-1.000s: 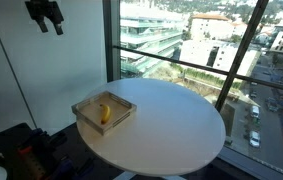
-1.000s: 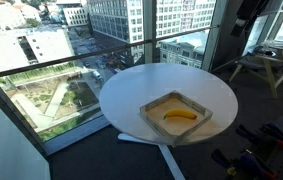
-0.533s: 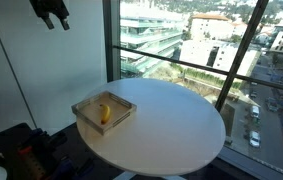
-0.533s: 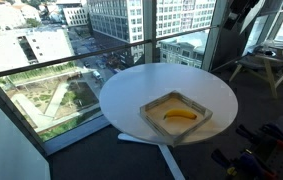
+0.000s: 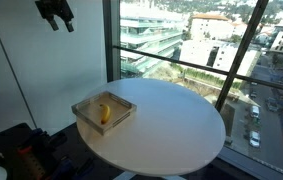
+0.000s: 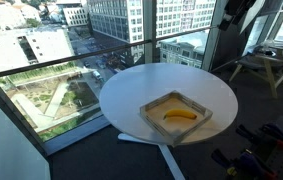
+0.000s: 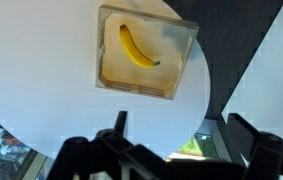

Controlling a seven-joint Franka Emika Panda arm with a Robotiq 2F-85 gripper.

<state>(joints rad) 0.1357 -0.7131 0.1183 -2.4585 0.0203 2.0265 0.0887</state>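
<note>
A yellow banana (image 7: pixel 137 48) lies in a shallow square wooden tray (image 7: pixel 176 70) on a round white table (image 7: pixel 61 110). The banana also shows in both exterior views (image 5: pixel 105 113) (image 6: pixel 180 116), as does the tray (image 5: pixel 84 109) (image 6: pixel 156 103). My gripper (image 5: pixel 57 13) hangs high above the table, far above the tray; it also shows in an exterior view (image 6: pixel 236 12). In the wrist view my gripper (image 7: pixel 181 128) is open and empty, its dark fingers (image 7: pixel 120 123) spread wide below the tray.
The table (image 5: pixel 171 125) stands beside floor-to-ceiling windows with a railing (image 5: pixel 211 72) over a city. A white wall (image 5: pixel 31 60) is close by. A wooden-legged chair (image 6: pixel 266 65) and dark gear on the floor (image 6: pixel 266 150) stand near the table.
My gripper has moved a little higher and sideways at the top of the exterior views. The tray and banana have not moved.
</note>
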